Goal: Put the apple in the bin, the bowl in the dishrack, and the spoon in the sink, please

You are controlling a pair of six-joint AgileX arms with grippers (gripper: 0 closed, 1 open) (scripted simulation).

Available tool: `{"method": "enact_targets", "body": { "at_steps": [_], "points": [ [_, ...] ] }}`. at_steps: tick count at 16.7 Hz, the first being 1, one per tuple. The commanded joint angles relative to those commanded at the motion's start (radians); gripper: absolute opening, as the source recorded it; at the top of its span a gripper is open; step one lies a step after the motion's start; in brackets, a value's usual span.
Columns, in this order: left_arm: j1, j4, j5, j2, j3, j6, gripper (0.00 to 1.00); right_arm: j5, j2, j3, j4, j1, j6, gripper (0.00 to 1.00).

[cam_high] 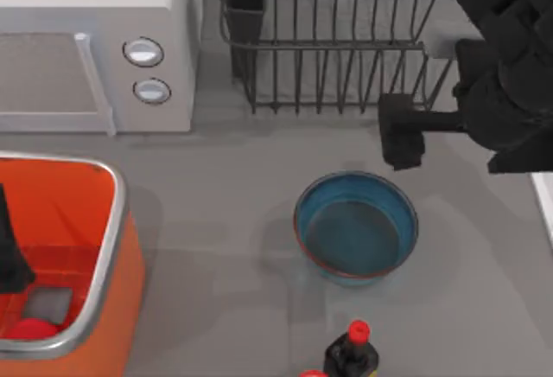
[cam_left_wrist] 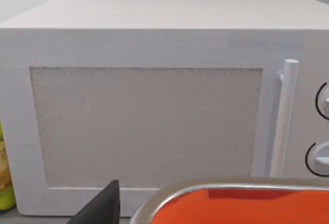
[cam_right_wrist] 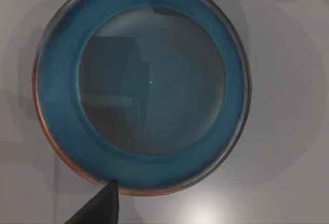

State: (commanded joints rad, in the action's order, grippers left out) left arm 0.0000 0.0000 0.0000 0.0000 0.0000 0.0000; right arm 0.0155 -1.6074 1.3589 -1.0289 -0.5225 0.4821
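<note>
Status, by judgement: bowl step in hand; apple part looks done, spoon part not begun.

Small bright-red round apple (cam_high: 30, 329) low inside large bright-orange metal-rimmed bin (cam_high: 111, 247), at the counter's left. Left end effector (cam_high: 10, 260) parked over that bin, facing white microwave (cam_left_wrist: 154, 106); open or closed state not determinable.

Round teal-blue bowl with reddish-brown rim (cam_high: 356, 228) upright and empty on grey counter (cam_high: 216, 221), right of centre, apart from dark red-capped bottle (cam_high: 352, 353) nearer the front edge. Black wire dishrack (cam_high: 328, 48) behind the bowl, dark rectangular cup (cam_high: 247, 5) at its left corner.

Right end effector (cam_high: 402, 135) above the gap between dishrack and bowl, just beyond the bowl's far rim, nothing visibly held; open or closed state not determinable. Wrist camera looking straight down into the bowl (cam_right_wrist: 141, 85).

Notes for a clean grasp (judgement):
- Descend over one section of rim, one jaw inside the wall, one outside; avoid the bowl's centre.
- Prefer the far rim, nearest the rack, for a short carry.
- Close firmly before lifting; thin, sloped wall likely to slip or tip.
- Lift clear of the rack's front bar, then lower between upright bars, away from the cup.
</note>
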Motion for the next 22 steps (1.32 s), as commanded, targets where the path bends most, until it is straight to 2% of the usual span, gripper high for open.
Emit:
{"method": "enact_targets", "body": {
  "at_steps": [5,13,16,22],
  "points": [
    [0.0,0.0,0.0,0.0,0.0,0.0,1.0,-0.014,-0.283,0.23,-0.195,0.007,0.039,1.0],
    [0.0,0.0,0.0,0.0,0.0,0.0,1.0,-0.016,-0.325,0.255,-0.222,0.01,0.042,1.0],
    [0.0,0.0,0.0,0.0,0.0,0.0,1.0,-0.017,-0.343,0.202,-0.156,0.012,0.044,1.0],
    [0.0,0.0,0.0,0.0,0.0,0.0,1.0,-0.017,-0.41,0.026,0.098,0.011,0.046,1.0]
  ]
}}
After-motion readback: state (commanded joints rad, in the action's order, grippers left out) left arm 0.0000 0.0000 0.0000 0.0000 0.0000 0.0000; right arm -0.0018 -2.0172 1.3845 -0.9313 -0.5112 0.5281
